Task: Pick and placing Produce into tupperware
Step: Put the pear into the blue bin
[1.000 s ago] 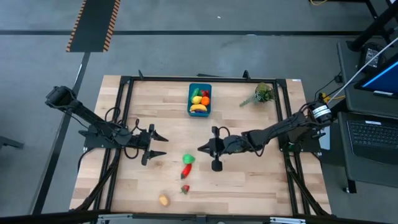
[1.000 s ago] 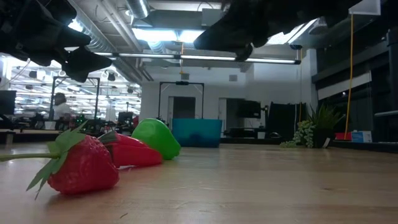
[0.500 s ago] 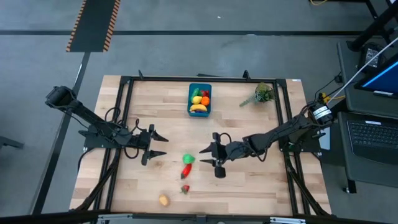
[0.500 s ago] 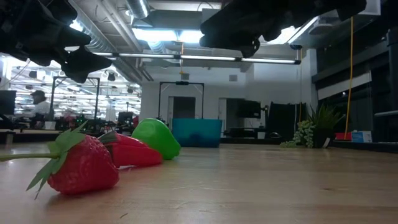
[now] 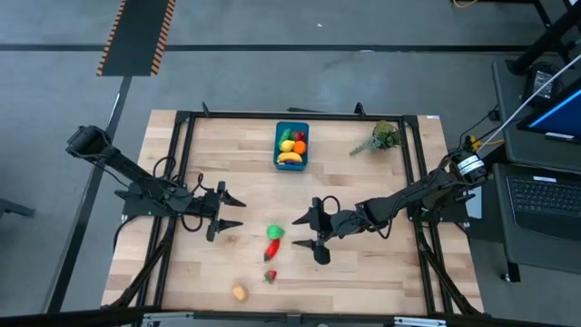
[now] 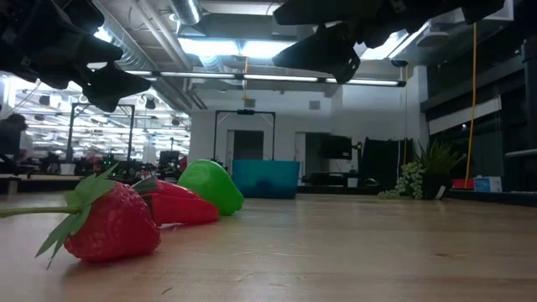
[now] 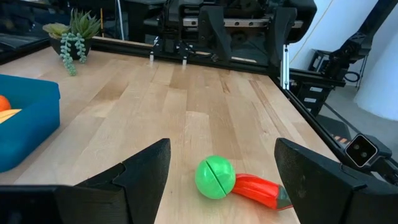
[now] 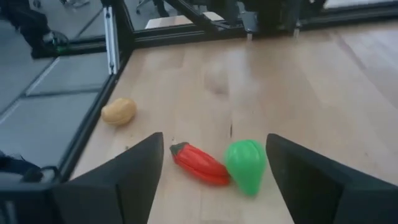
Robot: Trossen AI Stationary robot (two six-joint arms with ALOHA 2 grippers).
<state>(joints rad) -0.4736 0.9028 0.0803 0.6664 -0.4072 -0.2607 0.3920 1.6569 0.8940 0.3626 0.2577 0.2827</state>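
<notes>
No readable text, labels, brands or numbers anywhere. Striped orange-black hazard strip (image 5: 136,36) on floor carries no lettering. Laptop screen (image 5: 556,113) beside surface too small to read.

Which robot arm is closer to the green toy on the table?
The right one. The right tool hovers open just beside the green toy, on its right in the high view. The left tool waits farther off on the other side.
</notes>
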